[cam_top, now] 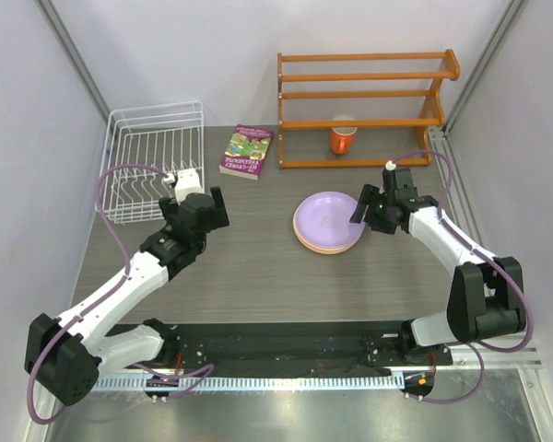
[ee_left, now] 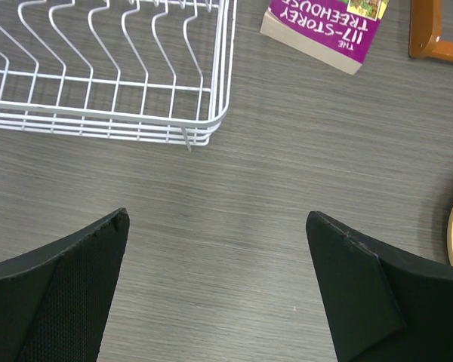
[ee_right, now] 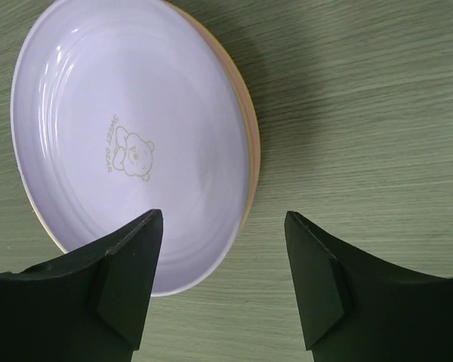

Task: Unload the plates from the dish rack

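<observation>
The plates [cam_top: 328,222] lie in one flat pile on the table [cam_top: 258,267], with the lavender plate [ee_right: 128,143] on top, so nothing can tip. The dish rack [cam_top: 157,112] seems empty, though its thin wires are hard to read. The right gripper [ee_right: 223,219] hangs wide open over the pile's edge and holds nothing. The left gripper [ee_left: 217,219], also open and empty, hovers just beside the rack. I judge the unloading finished.

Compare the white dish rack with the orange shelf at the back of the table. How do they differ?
The dish rack is white wire; the shelf is orange wood. The dish rack sits at the far left, the shelf further right. The dish rack looks unloaded, with the plates stacked on the table, while the shelf holds an orange mug on its lowest tier. Both stand along the table's back edge.
</observation>
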Controlling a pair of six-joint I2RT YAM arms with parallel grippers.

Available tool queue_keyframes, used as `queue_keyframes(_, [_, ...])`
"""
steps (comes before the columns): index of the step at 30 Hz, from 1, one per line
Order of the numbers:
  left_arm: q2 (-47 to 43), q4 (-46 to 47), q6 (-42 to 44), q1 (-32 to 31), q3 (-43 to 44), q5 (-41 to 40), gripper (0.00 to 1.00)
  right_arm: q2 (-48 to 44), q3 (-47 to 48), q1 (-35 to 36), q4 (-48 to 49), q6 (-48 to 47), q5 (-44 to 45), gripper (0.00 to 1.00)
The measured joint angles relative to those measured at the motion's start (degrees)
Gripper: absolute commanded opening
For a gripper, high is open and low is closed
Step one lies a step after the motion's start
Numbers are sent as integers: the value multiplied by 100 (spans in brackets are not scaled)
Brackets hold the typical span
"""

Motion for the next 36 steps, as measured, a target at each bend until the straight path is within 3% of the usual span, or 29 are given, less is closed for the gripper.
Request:
queue_keyframes(7, [-245, -11, 0, 0, 0, -225, 100, -953, -15, 0, -90, -188, 914, 82])
queue_keyframes(10, [-280, -7, 17, 0, 2, -424, 99, -1541, -216, 2, 251, -321, 1283, 97])
queue_keyframes(12, [-273, 15, 101, 0, 4, -605, 100, -1847, -501, 20, 614, -396, 1528, 100])
queue_keyframes(24, [173, 570, 957, 0, 568, -640, 100, -3635, -3056, 474, 2863, -1311, 3364, 100])
queue_keyframes(36, [223, 852, 1095, 0, 332, -503, 99, -3324, -3528, 505, 3895, -1641, 4103, 100])
